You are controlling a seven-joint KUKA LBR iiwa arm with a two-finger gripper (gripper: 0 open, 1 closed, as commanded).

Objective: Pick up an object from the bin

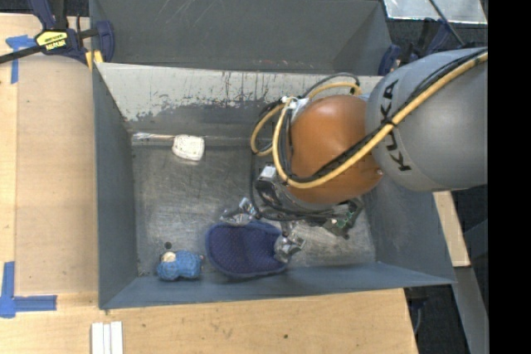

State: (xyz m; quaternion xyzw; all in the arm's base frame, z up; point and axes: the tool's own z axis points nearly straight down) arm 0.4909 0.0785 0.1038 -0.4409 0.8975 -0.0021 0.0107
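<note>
You have three loose things on the floor of the bin point(166, 195). The dark blue soft thing point(241, 253), rounded like a cloth pouch or cap, lies flat by the front wall, about midway along it; its upper right edge is covered from your view. Just to its left, near the front left corner, you see a small light blue lump point(178, 265) with pale patches. Well apart from both, a small white rounded block point(188, 147) lies near the back wall, left of centre.
</note>
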